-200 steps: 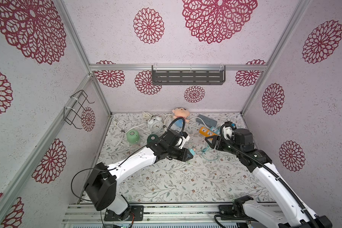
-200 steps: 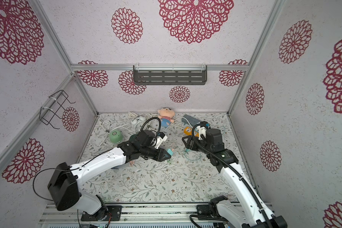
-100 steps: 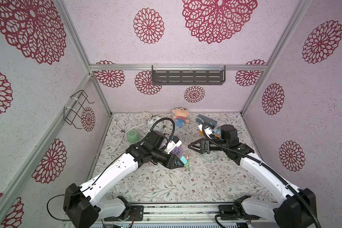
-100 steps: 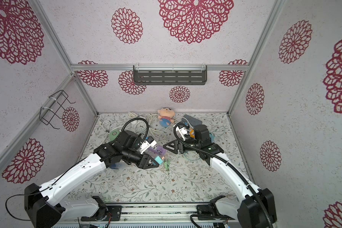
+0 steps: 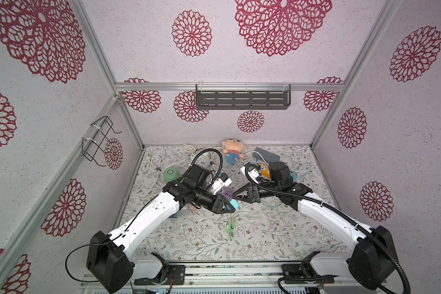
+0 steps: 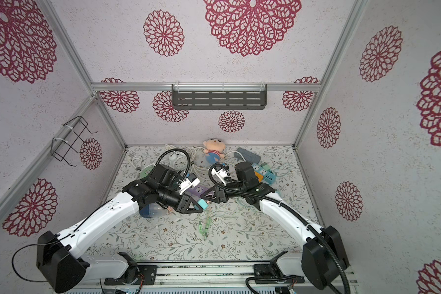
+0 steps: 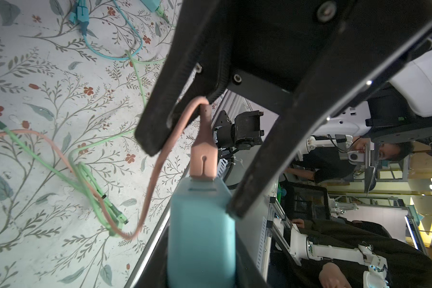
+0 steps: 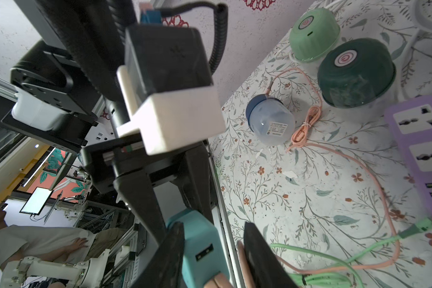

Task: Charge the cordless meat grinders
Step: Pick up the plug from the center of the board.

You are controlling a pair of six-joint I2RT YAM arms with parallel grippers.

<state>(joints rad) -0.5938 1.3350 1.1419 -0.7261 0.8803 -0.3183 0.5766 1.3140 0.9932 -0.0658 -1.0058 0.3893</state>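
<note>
My left claw [image 5: 230, 205] pinches the teal charger [image 7: 200, 224]; my right claw [image 7: 191, 178] (at three o'clock), spread astride the pink USB plug [image 7: 202, 159], should close squarely.

Both top views look down from high at the open front: the mounting rail [image 5: 234, 273] along the lower edge, the floral floor [image 5: 265, 236] mid-frame, the back wall [image 5: 214, 127] above; they share the whole cell. The left wrist view sits close behind the left gripper [image 7: 192, 178], facing floor and outside room. The right wrist view, close behind the right gripper [image 8: 213, 225], faces oppositely; both catch the teal charger block [image 7: 200, 224].
</note>
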